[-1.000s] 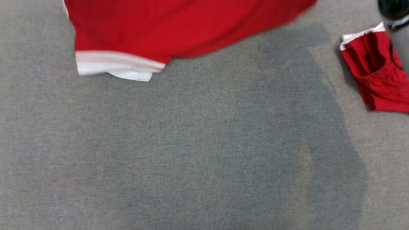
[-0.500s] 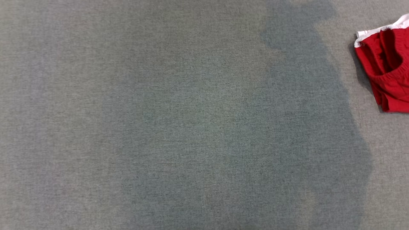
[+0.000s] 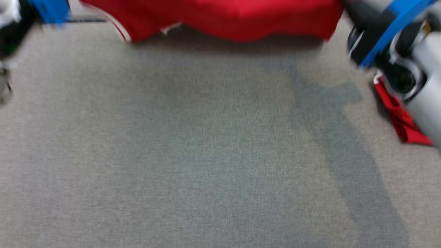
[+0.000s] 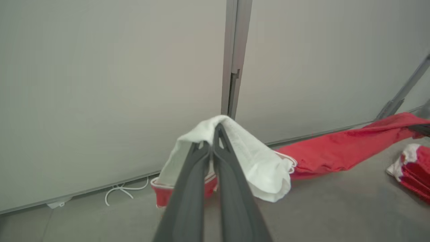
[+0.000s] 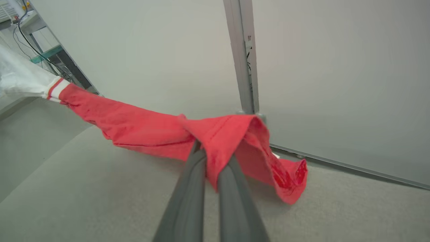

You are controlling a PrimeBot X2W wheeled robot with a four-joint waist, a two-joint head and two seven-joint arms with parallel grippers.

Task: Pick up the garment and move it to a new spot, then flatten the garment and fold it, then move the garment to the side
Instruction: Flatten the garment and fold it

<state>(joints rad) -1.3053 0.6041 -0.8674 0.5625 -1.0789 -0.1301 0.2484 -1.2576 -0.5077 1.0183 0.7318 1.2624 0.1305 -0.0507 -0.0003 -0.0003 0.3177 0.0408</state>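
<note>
The garment point(image 3: 224, 17), red with white trim, hangs as a long band across the far side of the grey table point(image 3: 206, 155), one end in each gripper. This two-point hold looks meant to spread the cloth by its own weight so that it can be laid flat in a new spot without bunching. The left gripper point(image 4: 211, 141) has its fingers pressed together on the white end point(image 4: 255, 158), which drapes over and beyond the fingertips and falls to the right of them. The right gripper point(image 5: 210, 158) pinches a red hemmed corner; the cloth folds over both fingertips and a loose flap drops just beyond them toward the table. Between the two grips the fabric sags only a little. A second red garment point(image 3: 401, 120) lies at the right, partly behind the pale forearm point(image 3: 427, 103).
</note>
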